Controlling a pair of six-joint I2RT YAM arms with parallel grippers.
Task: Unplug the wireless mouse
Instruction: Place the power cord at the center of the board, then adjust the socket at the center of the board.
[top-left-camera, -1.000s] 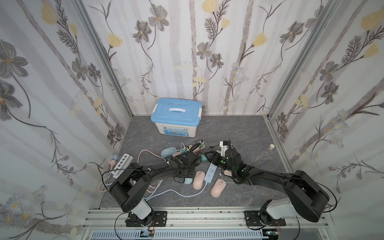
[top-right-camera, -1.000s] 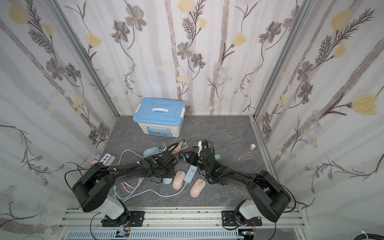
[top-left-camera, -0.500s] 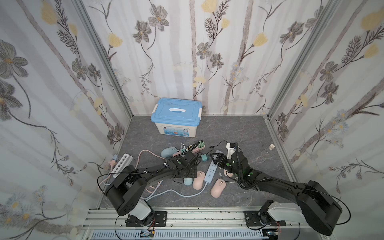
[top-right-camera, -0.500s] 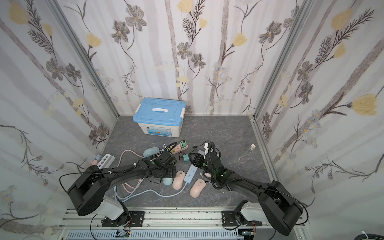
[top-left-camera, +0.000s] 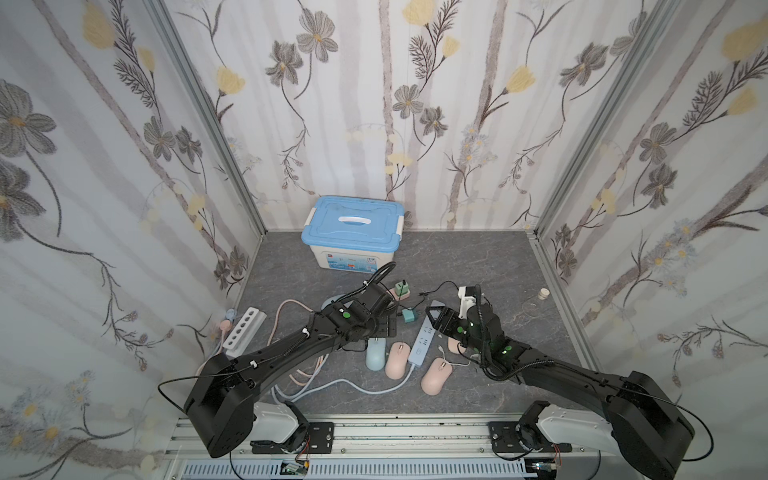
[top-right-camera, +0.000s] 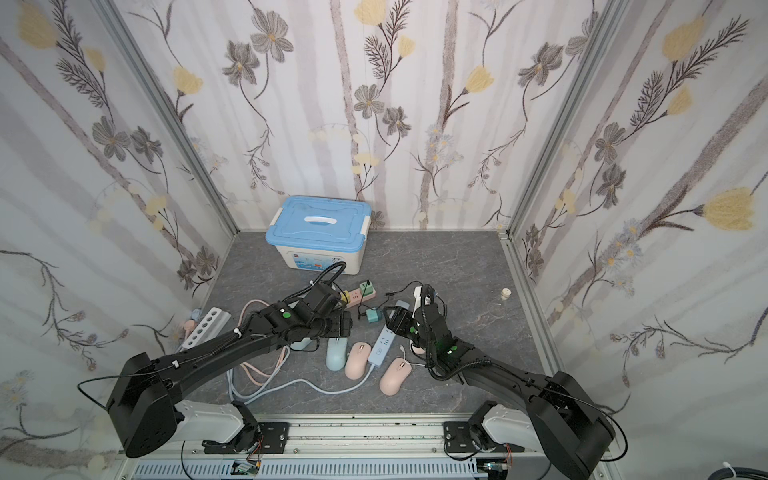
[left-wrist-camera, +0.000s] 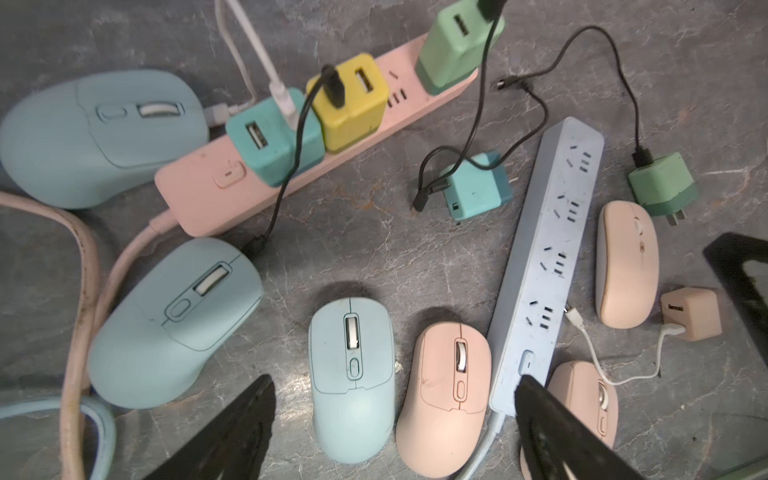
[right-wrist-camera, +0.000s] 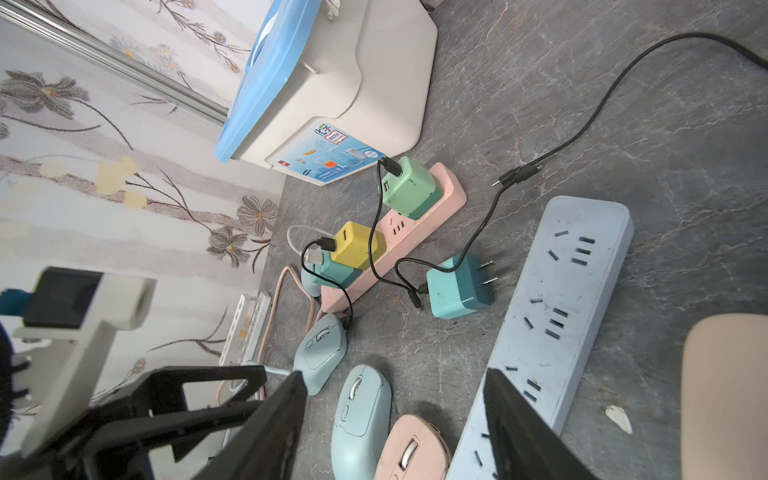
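Several wireless mice lie on the grey floor. In the left wrist view, one light-blue mouse (left-wrist-camera: 174, 320) has a black cable's plug (left-wrist-camera: 253, 247) at its nose. That cable runs from a yellow charger (left-wrist-camera: 353, 104) on the pink power strip (left-wrist-camera: 208, 195). A second blue mouse (left-wrist-camera: 95, 133) has a white cable at its front. My left gripper (left-wrist-camera: 395, 382) is open above a small blue mouse (left-wrist-camera: 353, 386) and a pink mouse (left-wrist-camera: 444, 390), holding nothing. My right gripper (right-wrist-camera: 395, 376) is open and empty over the blue power strip (right-wrist-camera: 573, 291).
A blue-lidded box (top-left-camera: 353, 232) stands at the back. A white socket strip (top-left-camera: 245, 328) and looped cables lie at the left. Loose teal (left-wrist-camera: 473, 187), green (left-wrist-camera: 660, 183) and pink (left-wrist-camera: 690, 313) chargers and two more pink mice sit around the blue strip. A small cork-like piece (top-left-camera: 542, 294) lies far right.
My left gripper's jaws have spread wide open over the mice. The right arm has shifted slightly beside the blue power strip.
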